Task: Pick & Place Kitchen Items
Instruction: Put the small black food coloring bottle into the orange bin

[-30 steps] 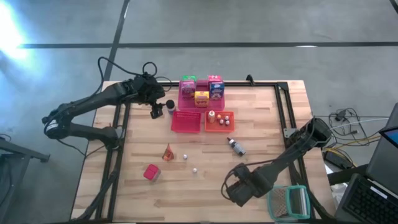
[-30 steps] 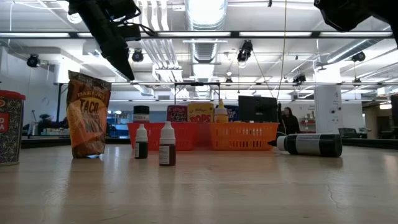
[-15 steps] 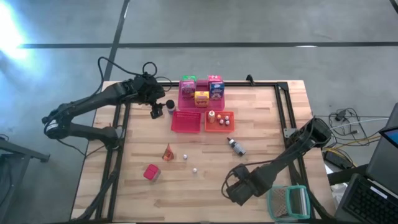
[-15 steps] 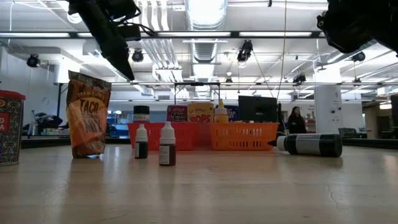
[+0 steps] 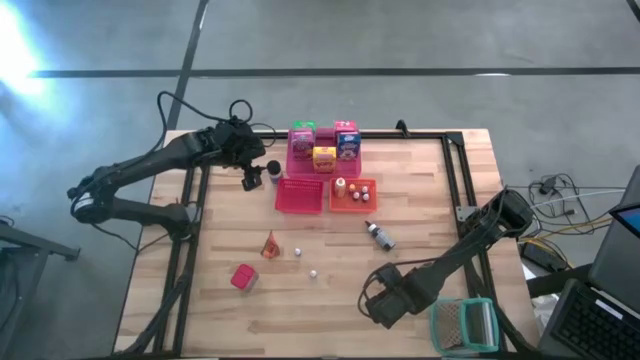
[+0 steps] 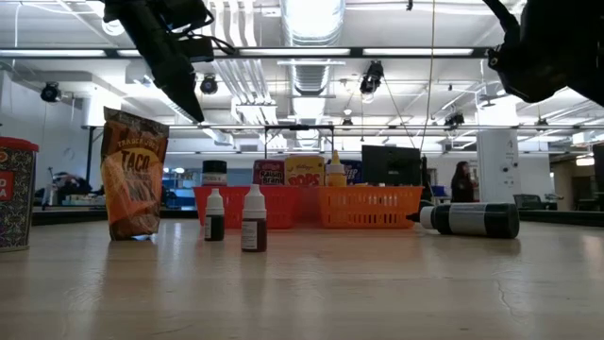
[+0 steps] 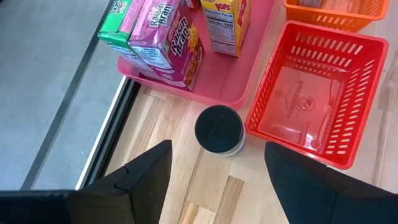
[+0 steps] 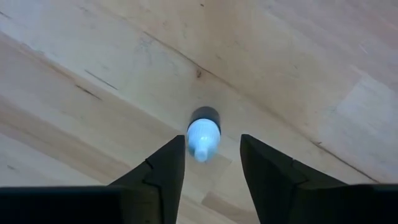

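My left gripper [image 5: 254, 178] [image 7: 217, 163] is open and hangs above the table's far left part, beside a small dark-lidded jar [image 7: 219, 129] [image 5: 273, 172]. The jar stands on the wood between the pink tray [image 7: 214, 93] of cartons and the red basket [image 7: 314, 93]. My right gripper [image 5: 384, 302] [image 8: 211, 142] is open, low over the near right part, pointing down. A small white-capped bottle [image 8: 203, 134] stands on the table just below its fingers. Two such bottles [image 6: 215, 215] [image 6: 253, 219] show in the low view.
A taco bag [image 5: 270, 244] and a red can [image 5: 243, 277] stand near the left. A dark bottle [image 5: 378, 234] lies on its side in the middle. The orange basket [image 5: 352, 193] holds small bottles. A teal mesh thing [image 5: 463, 325] sits at the near right corner.
My right arm has come down somewhat in the low view, with its fingers kept open. The left arm has kept still. A person far behind the table has walked toward the right.
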